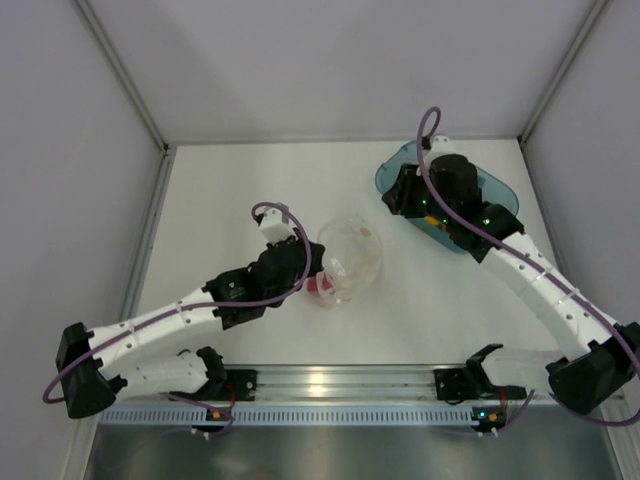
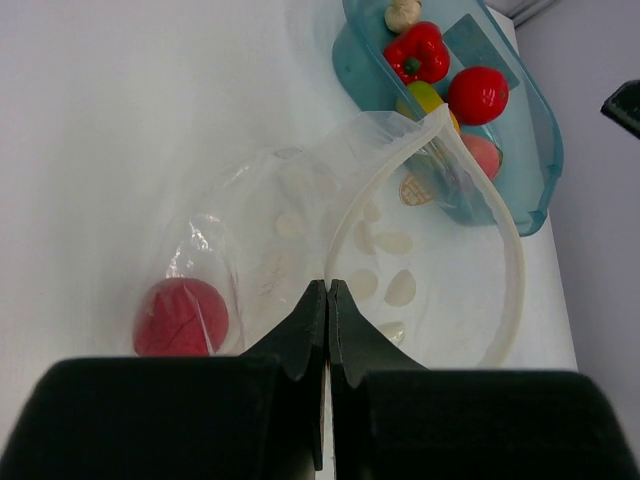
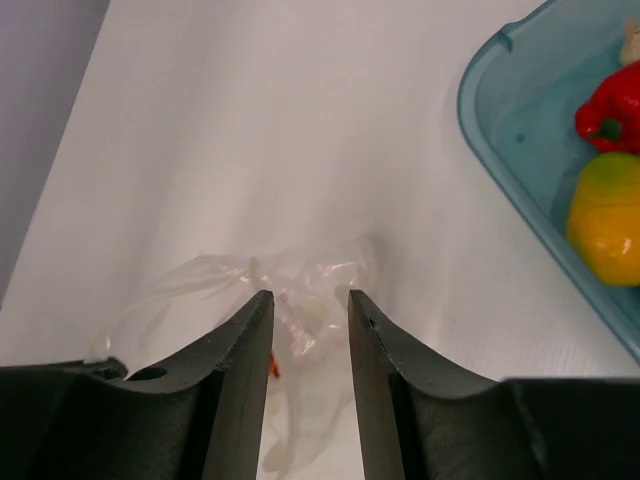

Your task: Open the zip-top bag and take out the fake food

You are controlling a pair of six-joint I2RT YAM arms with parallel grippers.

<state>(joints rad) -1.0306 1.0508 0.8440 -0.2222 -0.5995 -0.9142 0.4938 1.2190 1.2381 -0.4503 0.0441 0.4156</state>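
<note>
The zip-top bag (image 1: 350,258) lies mid-table, clear with white dots, its mouth gaping toward the tub. My left gripper (image 1: 308,268) is at its left edge. In the left wrist view that gripper (image 2: 327,285) is shut on the bag's (image 2: 290,220) film near the rim. One red piece of fake food (image 2: 180,317) sits inside the bag (image 1: 320,285). My right gripper (image 1: 405,200) hovers over the tub's near end. Its jaws (image 3: 310,295) are open with nothing between them, and the bag (image 3: 300,280) lies beyond.
A teal translucent tub (image 1: 385,175) stands at the back right. It holds a red pepper (image 2: 418,50), a tomato (image 2: 477,93), a yellow fruit (image 3: 605,215), a peach (image 2: 483,155) and a mushroom (image 2: 402,14). Grey walls enclose the table.
</note>
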